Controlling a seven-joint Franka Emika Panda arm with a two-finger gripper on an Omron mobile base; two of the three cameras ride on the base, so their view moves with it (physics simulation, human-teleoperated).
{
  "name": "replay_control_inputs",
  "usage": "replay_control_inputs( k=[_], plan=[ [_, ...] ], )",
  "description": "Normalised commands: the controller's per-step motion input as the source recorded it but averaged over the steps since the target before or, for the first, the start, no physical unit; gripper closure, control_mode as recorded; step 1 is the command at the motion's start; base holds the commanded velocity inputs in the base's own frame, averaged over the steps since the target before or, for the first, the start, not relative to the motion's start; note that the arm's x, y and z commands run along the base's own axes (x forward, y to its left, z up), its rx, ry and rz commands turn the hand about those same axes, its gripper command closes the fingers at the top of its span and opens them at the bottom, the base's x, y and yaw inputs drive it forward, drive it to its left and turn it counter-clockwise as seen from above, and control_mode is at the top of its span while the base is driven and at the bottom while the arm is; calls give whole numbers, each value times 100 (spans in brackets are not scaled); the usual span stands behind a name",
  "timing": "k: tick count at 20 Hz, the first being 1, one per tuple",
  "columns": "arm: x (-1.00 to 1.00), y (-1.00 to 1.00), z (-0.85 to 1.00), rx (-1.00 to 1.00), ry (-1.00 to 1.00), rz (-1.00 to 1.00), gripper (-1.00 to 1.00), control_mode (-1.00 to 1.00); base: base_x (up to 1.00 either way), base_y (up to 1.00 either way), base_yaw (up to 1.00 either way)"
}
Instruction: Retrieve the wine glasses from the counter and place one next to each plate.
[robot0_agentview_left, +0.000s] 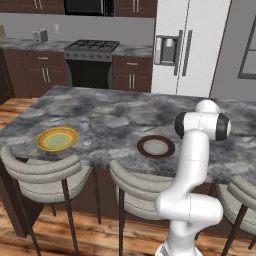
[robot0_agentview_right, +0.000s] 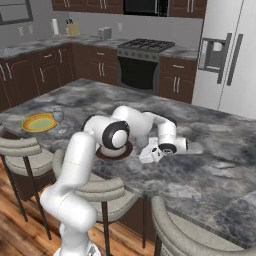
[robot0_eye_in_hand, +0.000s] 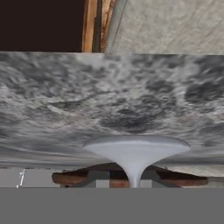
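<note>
Both plates are empty: yellow plate (robot0_agentview_left: 57, 139) with a glass (robot0_agentview_left: 85, 131) beside it, brown plate (robot0_agentview_left: 156, 147) by the claw (robot0_agentview_right: 145, 156). Claw's opening: cannot tell.

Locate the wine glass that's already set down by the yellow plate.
In the left base view the wine glass stands upright on the island counter, just right of the yellow plate. In the right base view it stands at far left beside that plate.

Grey marbled worktop (robot0_agentview_left: 125, 112): yellow-orange plate (robot0_agentview_left: 57, 138) near left edge, wine glass (robot0_agentview_left: 85, 131) standing upright just right of it; brown-rimmed plate (robot0_agentview_left: 156, 146) near front edge, beside white arm (robot0_agentview_left: 197, 150).
</note>
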Motion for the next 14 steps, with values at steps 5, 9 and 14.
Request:
replay_control_inputs(
  k=[5, 9, 14],
  plan=[
    [0, -9, -31, 0, 1, 0, -100, -100, 0, 0, 0],
    [0, -21, -3, 0, 0, 0, -100, -100, 0, 0, 0],
    [0, -14, 0, 4, 6, 0, -100, -100, 0, 0, 0]
  ],
)
